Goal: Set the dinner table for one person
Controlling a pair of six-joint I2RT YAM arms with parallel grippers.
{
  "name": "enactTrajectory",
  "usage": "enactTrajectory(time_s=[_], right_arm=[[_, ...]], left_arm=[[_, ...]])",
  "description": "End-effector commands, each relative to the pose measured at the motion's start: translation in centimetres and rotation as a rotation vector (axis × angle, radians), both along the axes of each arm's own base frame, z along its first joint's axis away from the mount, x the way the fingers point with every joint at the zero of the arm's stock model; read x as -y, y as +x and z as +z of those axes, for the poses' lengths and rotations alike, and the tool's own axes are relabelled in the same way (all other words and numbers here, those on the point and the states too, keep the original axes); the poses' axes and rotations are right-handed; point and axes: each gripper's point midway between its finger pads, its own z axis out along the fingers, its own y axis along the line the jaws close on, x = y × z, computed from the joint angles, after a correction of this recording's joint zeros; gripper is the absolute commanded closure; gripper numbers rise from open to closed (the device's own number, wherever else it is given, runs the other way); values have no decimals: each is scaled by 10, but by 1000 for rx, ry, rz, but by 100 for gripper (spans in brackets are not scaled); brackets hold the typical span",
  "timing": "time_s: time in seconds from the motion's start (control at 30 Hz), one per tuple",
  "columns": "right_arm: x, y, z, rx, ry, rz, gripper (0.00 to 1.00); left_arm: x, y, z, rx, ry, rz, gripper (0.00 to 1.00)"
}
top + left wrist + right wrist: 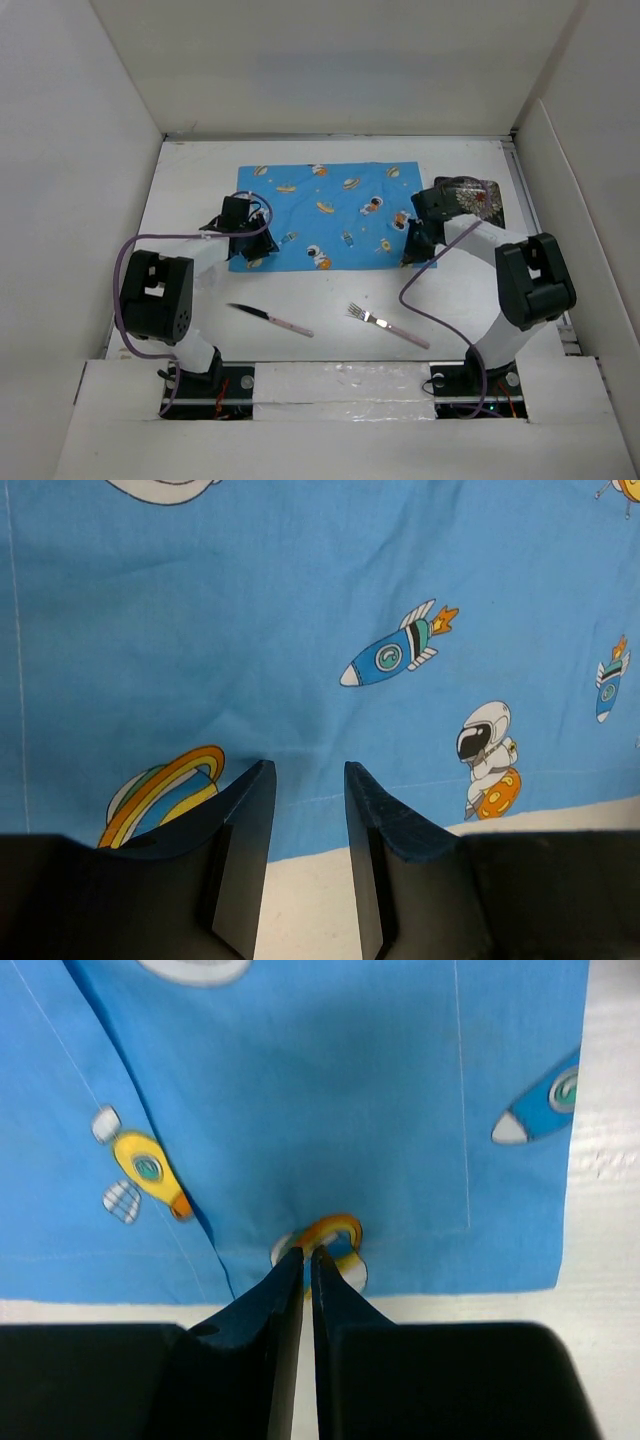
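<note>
Setting judged barely begun: blue cloth (330,215) spread, cutlery not yet placed.
The worktop (330,300), plain matte white, fills the frame's middle; the cloth is laid across its centre. Knife (270,319) and fork (385,325) are seen lower centre, off the cloth. The left pincer (305,770) is held narrowly open and empty at the cloth's near edge; the right pincer (306,1252) is pinched on that edge.

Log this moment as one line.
left gripper open over blue cloth near edge | right gripper shut on blue cloth | knife, fork untouched on table
</note>
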Motion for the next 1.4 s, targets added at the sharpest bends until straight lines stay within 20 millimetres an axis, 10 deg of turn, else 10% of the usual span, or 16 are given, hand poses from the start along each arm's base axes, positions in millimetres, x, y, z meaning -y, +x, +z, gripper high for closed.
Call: enactTrajectory(time_s=[0.0, 0.2, 0.33, 0.5, 0.63, 0.73, 1.37], right_arm=[[-4, -6, 14, 41, 52, 3, 86], [1, 42, 94, 276, 152, 0, 72], [41, 72, 126, 392, 198, -157, 100], [98, 81, 109, 442, 370, -453, 100], [135, 76, 75, 385, 459, -723, 59], [148, 71, 53, 337, 499, -858, 49], [151, 90, 23, 237, 426, -1309, 51]], left_arm=[[-5, -2, 20, 51, 6, 4, 69], [24, 40, 107, 245, -31, -61, 74], [54, 45, 145, 328, -76, -148, 98], [112, 23, 186, 457, -34, -292, 100], [134, 2, 184, 456, -49, -351, 94], [137, -10, 173, 440, -95, -370, 78], [128, -17, 159, 420, -105, -404, 76]])
